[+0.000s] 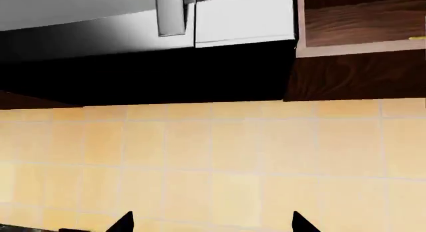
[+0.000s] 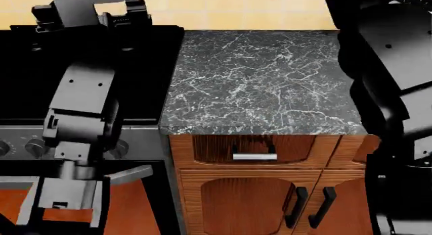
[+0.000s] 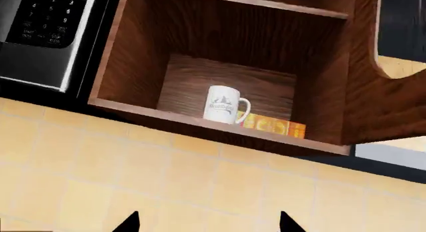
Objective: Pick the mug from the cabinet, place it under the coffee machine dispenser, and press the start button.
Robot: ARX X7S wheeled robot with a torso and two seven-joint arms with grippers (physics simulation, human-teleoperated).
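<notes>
White mug (image 3: 223,105): upright on the open cabinet's (image 3: 139,57) lower shelf, near the front edge, handle toward an orange box (image 3: 274,126) just beside it.
Right gripper (image 3: 206,223): jaws spread, empty — aimed up at the shelf, well apart from the mug.
Left gripper (image 1: 211,223): jaws parted, empty, facing tiled wall under the microwave (image 1: 133,27).
Risk: a skewed reach could clip the shelf lip or nudge the mug into the box — glossy ceramic may slip.
Dispenser: not in view.
</notes>
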